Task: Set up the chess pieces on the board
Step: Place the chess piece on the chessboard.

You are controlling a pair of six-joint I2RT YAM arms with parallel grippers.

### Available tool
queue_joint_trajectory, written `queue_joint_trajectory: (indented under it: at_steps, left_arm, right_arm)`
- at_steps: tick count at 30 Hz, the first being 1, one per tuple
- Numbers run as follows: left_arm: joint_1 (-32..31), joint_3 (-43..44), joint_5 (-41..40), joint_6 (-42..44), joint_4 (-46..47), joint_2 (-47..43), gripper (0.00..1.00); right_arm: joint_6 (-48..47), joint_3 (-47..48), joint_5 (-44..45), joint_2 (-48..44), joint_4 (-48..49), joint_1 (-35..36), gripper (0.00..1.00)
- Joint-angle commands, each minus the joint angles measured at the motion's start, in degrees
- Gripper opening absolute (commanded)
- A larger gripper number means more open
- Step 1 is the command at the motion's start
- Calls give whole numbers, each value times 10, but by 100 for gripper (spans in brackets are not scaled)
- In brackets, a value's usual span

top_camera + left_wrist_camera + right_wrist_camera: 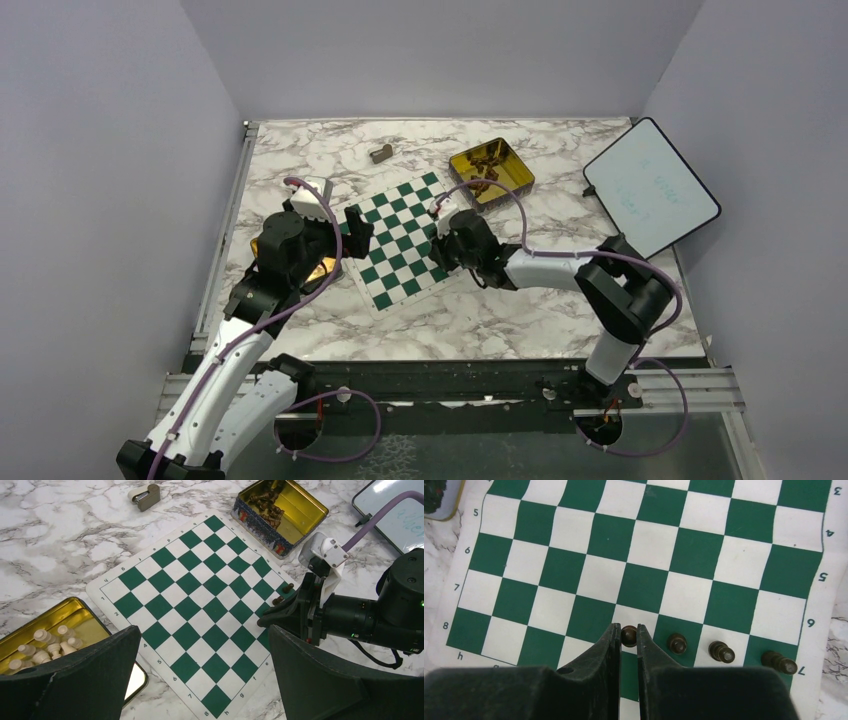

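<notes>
We find the right hand (627,630) pinching a dark brown pawn (628,635) between both fingers over the board (649,545), in the row marked 7; we cannot tell whether its base touches the square. Three more brown pawns (721,652) stand upright beside it in that row, one per square. The left hand (202,635) hangs above the board's opposite side, fingers spread wide, gripping nothing. On the marble bench (50,545), a gold tin (305,512) of brown pieces (267,507) sits just beyond one board corner. A second gold tin (75,612) of white pieces (47,642) lies beside another edge.
</notes>
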Motion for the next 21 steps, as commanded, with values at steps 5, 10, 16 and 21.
queue_joint_trajectory:
  at_steps: [5, 10, 16, 21]
  left_arm:
    - [-2, -2, -15, 6, 3, -7, 99]
    - [-2, -2, -15, 6, 3, -8, 99]
    - [-2, -2, -13, 6, 3, -8, 99]
    - [-2, -2, -12, 7, 3, -8, 99]
  right_arm:
    - [-17, -4, 24, 30, 30, 10, 15]
    - [-15, -5, 26, 36, 35, 13, 15]
    - [-13, -7, 30, 37, 39, 15, 15]
    - [-13, -6, 30, 42, 43, 15, 15]
